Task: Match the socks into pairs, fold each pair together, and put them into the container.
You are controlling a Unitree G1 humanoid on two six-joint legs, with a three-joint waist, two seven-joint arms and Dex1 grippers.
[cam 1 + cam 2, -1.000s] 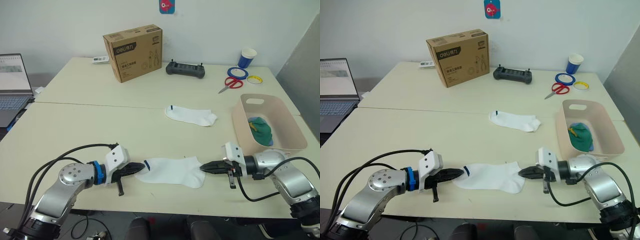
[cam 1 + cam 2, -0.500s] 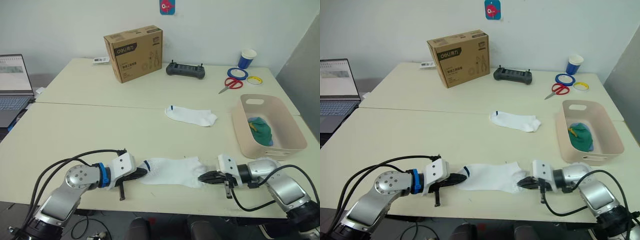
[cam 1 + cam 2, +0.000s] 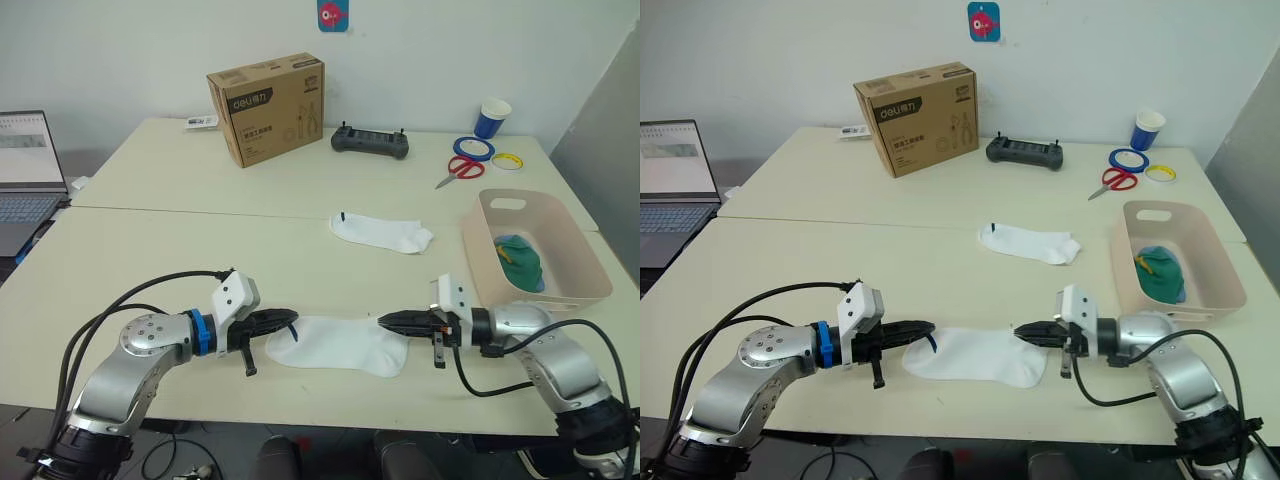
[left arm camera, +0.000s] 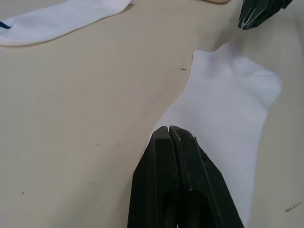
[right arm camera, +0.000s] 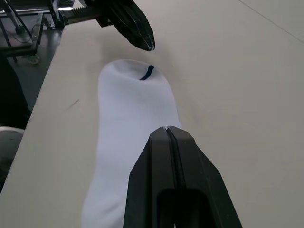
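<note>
Since the earlier frames both grippers have stayed shut and drawn up over the near sock's ends, and the sock has slackened into a flatter shape. The left gripper (image 3: 283, 320) now hangs at the toe end with its fingers pressed together and nothing between them; the wrist view shows the tips closed just above the sock's edge. The right gripper (image 3: 392, 321) is likewise clenched on nothing, its tips over the cuff end.

The near sock (image 3: 336, 345) — white, with a small blue mark at the toe — lies flat at lower centre, between the two grippers. The second white sock (image 3: 382, 231) lies at centre frame, well apart from the first. The container (image 3: 580, 268) sits at right, beside the right arm — inside it a green sock (image 3: 521, 263) with some blue showing at its edge.

Toward the top stand a cardboard box (image 3: 266, 105), a black controller (image 3: 370, 142), scissors (image 3: 455, 168), tape rolls (image 3: 475, 147) and a blue cup (image 3: 494, 115). A laptop (image 3: 27, 178) is at the left edge.
</note>
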